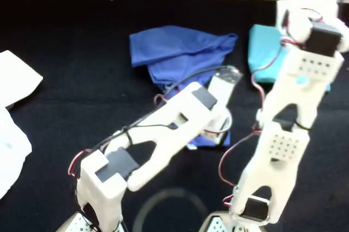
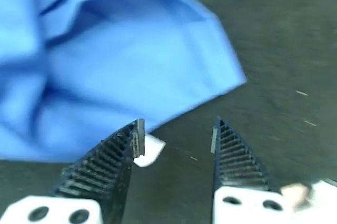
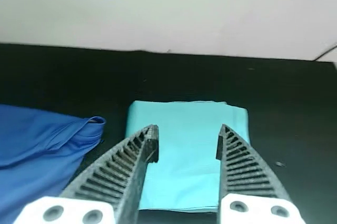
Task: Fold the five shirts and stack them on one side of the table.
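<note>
Folding of the blue shirt point(image 2: 131, 61) was judged in hand; next, its edge would need to be pinched by the spread left hand point(image 2: 178, 128). The right hand point(image 3: 187, 132) was likewise spread.

My left gripper point(image 2: 178, 132): jaws of black plastic, matt, inner faces ribbed, on a smooth white plastic base. My right gripper point(image 3: 188, 137): the same materials and finish. My left arm point(image 1: 174, 117) and right arm point(image 1: 283, 145): smooth white plastic shells. Blue shirt point(image 2: 105, 50): thin cloth with a slight sheen, softly creased. Turquoise shirt point(image 3: 184, 150): matt cloth, lying smooth. White shirt point(image 1: 13, 107): matt cloth. Table point(image 1: 65, 36): black, matt surface.
</note>
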Motion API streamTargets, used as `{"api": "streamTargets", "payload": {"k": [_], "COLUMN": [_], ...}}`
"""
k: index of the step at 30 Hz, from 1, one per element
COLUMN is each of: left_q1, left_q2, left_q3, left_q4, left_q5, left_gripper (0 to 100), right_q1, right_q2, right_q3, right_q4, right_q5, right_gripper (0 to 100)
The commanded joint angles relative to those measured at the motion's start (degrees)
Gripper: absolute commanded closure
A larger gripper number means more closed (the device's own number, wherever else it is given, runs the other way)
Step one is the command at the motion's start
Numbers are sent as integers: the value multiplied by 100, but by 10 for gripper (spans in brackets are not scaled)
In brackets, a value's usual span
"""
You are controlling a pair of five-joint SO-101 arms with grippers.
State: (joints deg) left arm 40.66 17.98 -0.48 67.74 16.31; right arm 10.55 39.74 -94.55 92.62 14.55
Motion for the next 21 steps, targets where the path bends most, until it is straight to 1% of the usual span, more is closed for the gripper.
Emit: {"api": "streamTargets", "payload": {"k": [1,4,10,16,21], "left_q1": [154,251,303,233,-92], "left_q2": [-48,75,892,1270,1182], "left_q3": [-593,-655,-690,-998,-1279], "left_q4": [220,211,211,211,220], "left_q5": [9,9,35,9,35], "left_gripper": [786,786,786,786,786], "right_q1": [400,734,1209,1226,1226], "right_q2": [-549,-690,-743,-743,-743], "right_q3": [-664,-664,-664,-664,-664], "right_q4": [22,22,84,804,813], "right_q5": [53,53,53,44,44], "right_gripper": [812,812,812,812,812]}}
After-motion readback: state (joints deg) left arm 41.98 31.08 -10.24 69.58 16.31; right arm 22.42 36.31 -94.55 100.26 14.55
